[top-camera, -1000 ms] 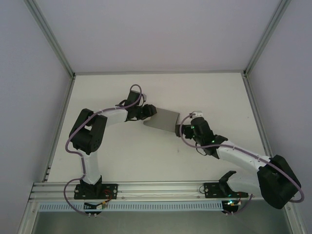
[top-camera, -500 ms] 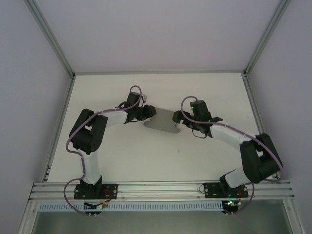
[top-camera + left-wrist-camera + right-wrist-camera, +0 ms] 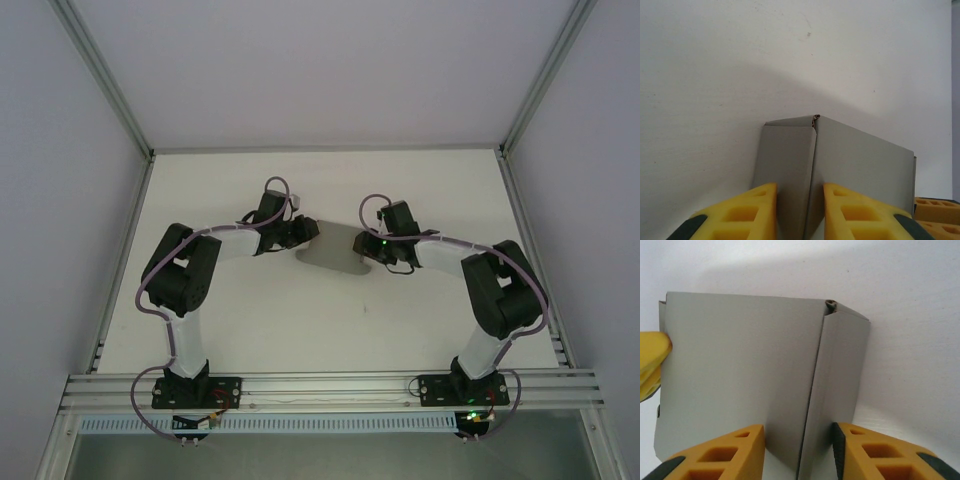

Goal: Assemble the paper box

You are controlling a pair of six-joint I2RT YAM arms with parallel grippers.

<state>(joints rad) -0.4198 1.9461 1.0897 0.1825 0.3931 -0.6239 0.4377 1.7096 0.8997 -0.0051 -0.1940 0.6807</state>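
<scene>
The paper box [image 3: 335, 251] is a low grey cardboard box lying mid-table between both arms. My left gripper [image 3: 306, 231] is closing on its left end. In the left wrist view the yellow fingers [image 3: 752, 207] press either side of the box [image 3: 860, 160] at a corner fold, so the left gripper [image 3: 799, 186] is closing on it. My right gripper [image 3: 367, 249] is at the opposite end. In the right wrist view the right gripper [image 3: 799, 426] is still part open around the box's folded side flap [image 3: 840, 370].
The white table [image 3: 300, 330] is bounded by aluminium frame posts [image 3: 110, 90] and white walls on three sides. A rail [image 3: 330, 385] carrying both arm bases runs along the near edge. The left gripper's yellow fingertip [image 3: 650, 360] touches the box's far end.
The right arm swung in from the right to the box's right end and its jaws narrowed sharply onto it. The left jaws also tightened. The box stayed roughly in place.
</scene>
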